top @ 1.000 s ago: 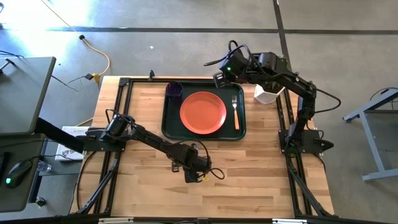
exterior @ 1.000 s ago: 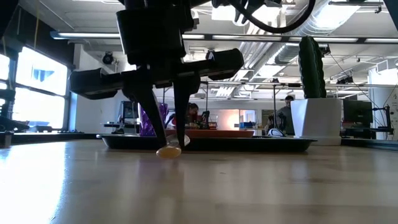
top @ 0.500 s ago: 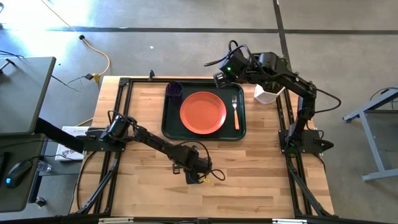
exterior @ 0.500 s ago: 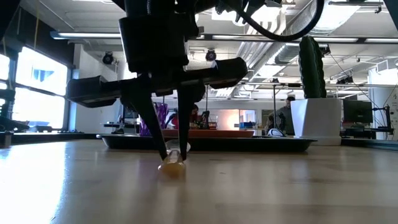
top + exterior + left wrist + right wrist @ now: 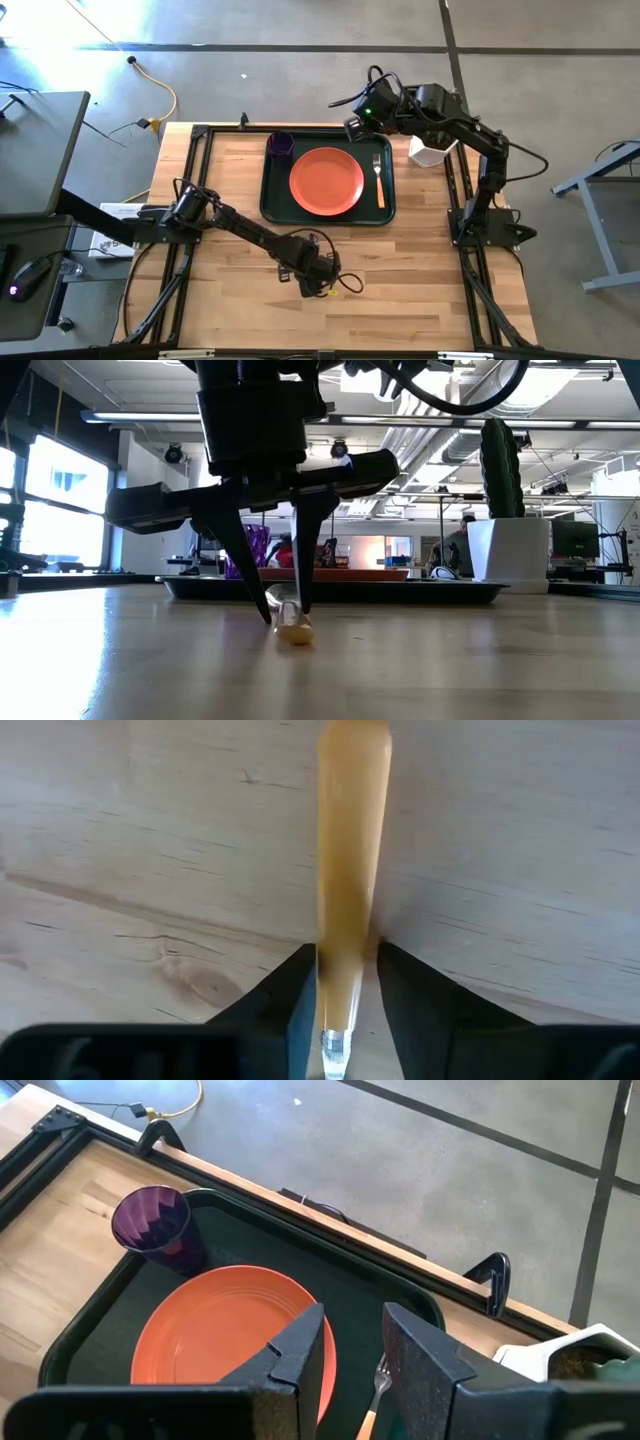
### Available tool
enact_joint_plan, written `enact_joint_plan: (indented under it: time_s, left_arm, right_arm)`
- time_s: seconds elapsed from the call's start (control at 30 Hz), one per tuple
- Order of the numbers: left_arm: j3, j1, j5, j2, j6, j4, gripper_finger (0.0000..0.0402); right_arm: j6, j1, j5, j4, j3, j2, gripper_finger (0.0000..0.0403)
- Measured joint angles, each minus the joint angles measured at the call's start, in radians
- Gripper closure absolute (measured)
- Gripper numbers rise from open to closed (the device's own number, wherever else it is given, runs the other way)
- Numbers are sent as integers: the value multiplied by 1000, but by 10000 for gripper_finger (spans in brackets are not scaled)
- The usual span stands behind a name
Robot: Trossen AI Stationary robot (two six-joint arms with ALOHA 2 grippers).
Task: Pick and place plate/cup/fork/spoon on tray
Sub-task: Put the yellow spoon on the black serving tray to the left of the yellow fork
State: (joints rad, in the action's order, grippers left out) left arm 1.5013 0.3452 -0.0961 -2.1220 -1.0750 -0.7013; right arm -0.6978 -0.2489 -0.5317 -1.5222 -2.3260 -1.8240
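The spoon's orange handle [image 5: 350, 840] lies on the bare wood near the table's front middle; a bit of silver metal [image 5: 335, 1045] shows between my fingers. My left gripper [image 5: 318, 280] stands down on the table, part open around that handle. The dark green tray [image 5: 327, 216] at the far middle holds the orange-red plate [image 5: 326, 180], the purple cup [image 5: 280, 146] in its far left corner and the fork [image 5: 378, 180] along its right side. My right gripper [image 5: 352, 1350] hangs open and empty above the tray's far right corner. My left gripper has the spoon's orange handle [image 5: 345, 970] between its two parted fingers, close to where the handle meets the metal. The fingers [image 5: 305, 595] point down from above and lie across the handle. The handle's free end [image 5: 293, 630] rests on the table.
A white pot [image 5: 430, 150] with a green cactus [image 5: 500, 460] stands just right of the tray. Black frame rails run along the table's edges. Bare wood lies between the tray and the near edge.
My left gripper has barely moved, staying down at the table.
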Motion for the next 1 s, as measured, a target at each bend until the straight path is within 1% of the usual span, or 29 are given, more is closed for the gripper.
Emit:
enact_joint_plan:
  time_s: [0.23, 0.43, 0.53, 0.63, 0.73, 0.9, 1.0]
  left_arm:
    - [0, 17, -40, 0, 42, -4, 267]
    - [5, 29, -86, 7, 87, -38, 258]
    - [34, 30, -90, 11, 140, -114, 259]
    - [53, 28, -90, 13, 228, -184, 258]
    - [59, 22, -90, 13, 302, -194, 257]
    - [60, 20, -98, 13, 394, -216, 257]
    - [60, 21, -98, 19, 436, -270, 257]
  right_arm:
    - [-1, 0, 20, -1, 0, 0, 306]
    - [-1, 0, 27, -1, 0, 0, 306]
    - [-6, 0, 32, -7, 0, 0, 306]
    - [-43, 0, 51, -16, 0, 0, 306]
    - [-33, 0, 71, -16, 0, 0, 306]
    - [-27, 0, 72, -16, 0, 0, 306]
    - [-27, 0, 77, -16, 0, 0, 306]
